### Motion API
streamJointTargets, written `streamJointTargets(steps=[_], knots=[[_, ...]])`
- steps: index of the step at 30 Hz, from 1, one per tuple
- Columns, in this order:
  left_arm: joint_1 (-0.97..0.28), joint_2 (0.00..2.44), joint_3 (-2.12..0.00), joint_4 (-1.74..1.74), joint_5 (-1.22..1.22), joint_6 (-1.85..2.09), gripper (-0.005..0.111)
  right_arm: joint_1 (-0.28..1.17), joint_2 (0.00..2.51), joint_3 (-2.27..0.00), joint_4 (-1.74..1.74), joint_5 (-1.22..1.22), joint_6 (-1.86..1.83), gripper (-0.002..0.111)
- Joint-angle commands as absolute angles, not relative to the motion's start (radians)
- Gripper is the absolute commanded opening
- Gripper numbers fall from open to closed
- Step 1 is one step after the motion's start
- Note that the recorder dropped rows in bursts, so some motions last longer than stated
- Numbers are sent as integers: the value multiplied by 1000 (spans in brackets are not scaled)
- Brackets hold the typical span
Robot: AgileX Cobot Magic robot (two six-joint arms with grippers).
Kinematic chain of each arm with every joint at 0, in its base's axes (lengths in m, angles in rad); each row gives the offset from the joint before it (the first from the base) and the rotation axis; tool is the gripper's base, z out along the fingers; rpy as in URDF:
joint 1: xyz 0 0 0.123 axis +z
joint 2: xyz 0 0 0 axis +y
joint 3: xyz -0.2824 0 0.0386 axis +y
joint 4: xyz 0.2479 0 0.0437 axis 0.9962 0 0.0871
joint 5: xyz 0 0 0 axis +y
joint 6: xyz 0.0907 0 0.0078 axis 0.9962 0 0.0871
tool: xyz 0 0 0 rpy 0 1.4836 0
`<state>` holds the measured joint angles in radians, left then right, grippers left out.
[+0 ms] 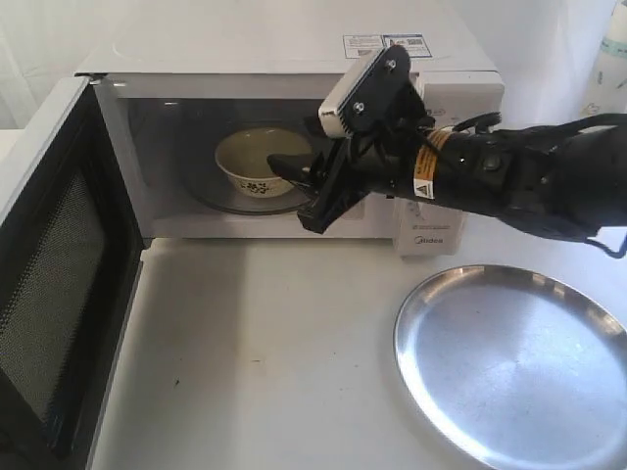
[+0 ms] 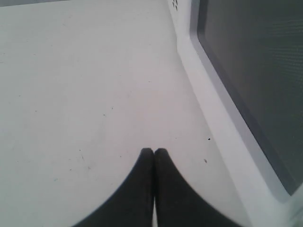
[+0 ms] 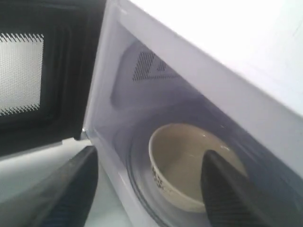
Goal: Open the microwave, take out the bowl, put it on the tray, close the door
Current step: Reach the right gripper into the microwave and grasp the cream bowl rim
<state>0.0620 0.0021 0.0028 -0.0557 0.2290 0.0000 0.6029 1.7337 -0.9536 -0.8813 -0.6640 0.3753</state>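
Observation:
The white microwave (image 1: 294,54) stands with its door (image 1: 59,264) swung wide open to the left. Inside, the cream bowl (image 1: 253,157) with a dark patterned band sits on the glass turntable. My right gripper (image 1: 291,191) is open at the cavity mouth. In the right wrist view the right gripper (image 3: 150,151) has one finger over the bowl (image 3: 182,161) and the other outside the front sill, touching nothing. The silver tray (image 1: 514,362) lies on the table at front right. My left gripper (image 2: 154,151) is shut and empty, low over the table beside the door (image 2: 255,66).
The open door takes up the left side of the white table (image 1: 265,362). A pale bottle (image 1: 609,59) stands at the back right. The right arm stretches across in front of the microwave's dial panel (image 1: 431,230).

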Motion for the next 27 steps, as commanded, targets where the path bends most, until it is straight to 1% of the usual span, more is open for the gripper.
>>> streamJointTargets(steps=[1,6,10,14,19,23,27], knots=[[57,0,0,-64,232,0,0,632,1854,-994,-847,-622,241,61],[57,0,0,-64,232,0,0,658,2015,-1117,-845,-583,203,61],[57,0,0,-64,232,0,0,682,2093,-1225,-834,-497,205,61],[57,0,0,-64,232,0,0,724,2102,-1272,-836,-425,202,61],[57,0,0,-64,232,0,0,766,2074,-1302,-845,-404,199,60],[57,0,0,-64,232,0,0,772,2075,-1357,-834,-394,154,60],[57,0,0,-64,232,0,0,772,2119,-1446,-797,-271,156,60]])
